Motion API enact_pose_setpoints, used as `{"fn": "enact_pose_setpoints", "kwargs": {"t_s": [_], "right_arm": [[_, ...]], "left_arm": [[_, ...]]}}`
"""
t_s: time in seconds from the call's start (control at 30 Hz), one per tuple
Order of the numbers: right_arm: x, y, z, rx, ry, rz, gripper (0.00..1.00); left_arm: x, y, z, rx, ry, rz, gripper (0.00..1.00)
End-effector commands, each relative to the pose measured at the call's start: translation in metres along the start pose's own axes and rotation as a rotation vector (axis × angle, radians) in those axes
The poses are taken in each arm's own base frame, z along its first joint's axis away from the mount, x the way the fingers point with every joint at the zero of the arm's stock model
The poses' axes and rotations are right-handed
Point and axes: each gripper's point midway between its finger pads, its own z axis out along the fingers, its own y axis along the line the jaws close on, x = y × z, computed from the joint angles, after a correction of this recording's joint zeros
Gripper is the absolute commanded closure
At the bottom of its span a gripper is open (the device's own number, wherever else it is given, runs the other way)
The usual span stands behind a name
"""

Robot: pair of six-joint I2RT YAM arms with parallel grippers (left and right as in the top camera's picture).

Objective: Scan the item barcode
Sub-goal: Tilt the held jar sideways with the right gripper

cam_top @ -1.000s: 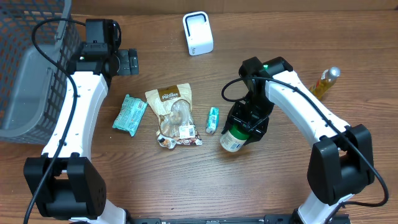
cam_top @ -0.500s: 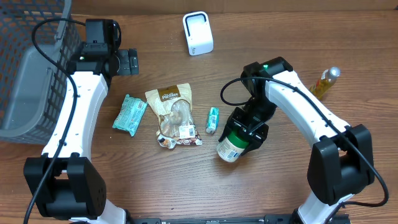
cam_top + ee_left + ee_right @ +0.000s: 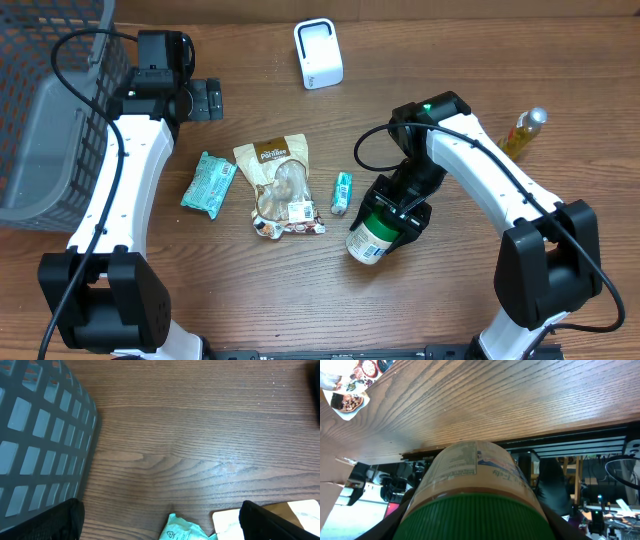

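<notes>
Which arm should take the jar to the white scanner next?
Right: its gripper holds the green-lidded jar. The left gripper is open and empty beside the basket, far from the jar.

Overhead looks straight down on the whole brown wooden table (image 3: 300, 300). The left wrist camera faces down from nearer, sharing the grey plastic mesh basket (image 3: 35, 435) with it. The right wrist camera sits tight against the green-lidded, pale-labelled jar (image 3: 470, 475).

Brown wood-grain table (image 3: 250, 290)

Wooden table (image 3: 300, 300), basket (image 3: 40, 120), scanner (image 3: 318, 54), teal packet (image 3: 208, 184), snack pouch (image 3: 280, 185), small tube (image 3: 342, 192), bottle (image 3: 523, 131)
</notes>
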Motion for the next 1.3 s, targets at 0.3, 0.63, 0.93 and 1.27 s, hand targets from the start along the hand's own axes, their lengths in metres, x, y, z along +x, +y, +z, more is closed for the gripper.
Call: {"fn": "enact_pose_setpoints", "kwargs": {"t_s": [0.3,0.63,0.93,1.27], "right_arm": [[0.0149,0.0086,-0.0049,-0.045,0.052,0.002,0.79],[0.0161,0.0082,-0.0049,-0.044,0.057,0.006,0.79],[0.0161,0.0082,-0.0050,-0.044,0.057,0.006,0.79],[0.0161,0.0082,-0.0050,-0.044,0.057,0.006,0.71]], "left_arm": [[-0.0117,0.0006,-0.0114,0.001,-0.038,0.017,0.00],[-0.0117,0.0006,-0.0114,0.001,-0.038,0.017,0.00],[-0.0117,0.0006,-0.0114,0.001,-0.038,0.017,0.00],[-0.0117,0.0006,-0.0114,0.001,-0.038,0.017,0.00]]}}
